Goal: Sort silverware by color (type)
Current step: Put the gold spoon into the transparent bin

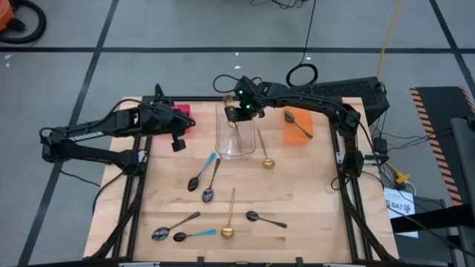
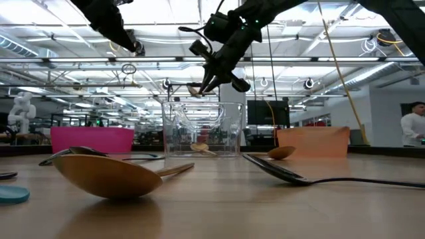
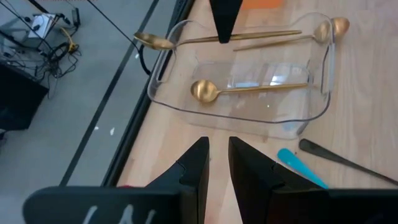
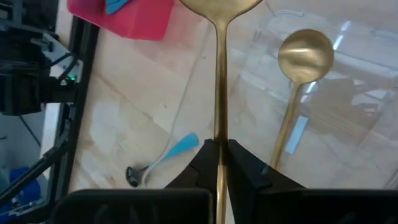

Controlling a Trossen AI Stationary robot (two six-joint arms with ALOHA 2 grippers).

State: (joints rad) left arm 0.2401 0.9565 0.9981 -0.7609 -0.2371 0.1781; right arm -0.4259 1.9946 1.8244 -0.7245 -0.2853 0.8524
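Note:
My right gripper is shut on a gold spoon and holds it over the far rim of a clear container at the table's middle back. Another gold spoon lies flat on the container's floor. My left gripper hovers near a red tray, its fingers a narrow gap apart with nothing between them. An orange tray at the back right carries a dark spoon. Several more spoons lie flat on the table, among them gold, blue-handled and dark. My right gripper pinches the gold spoon's slim handle about midway between its two fingers. The fingers slant down from above and cross the handle. The spoon is lifted clear and roughly level, its bowl past the container's rim.
In the near half lie a gold spoon, dark spoons and a blue-handled spoon. Something with a blue handle lies on the red tray. The container's walls stand up from the table.

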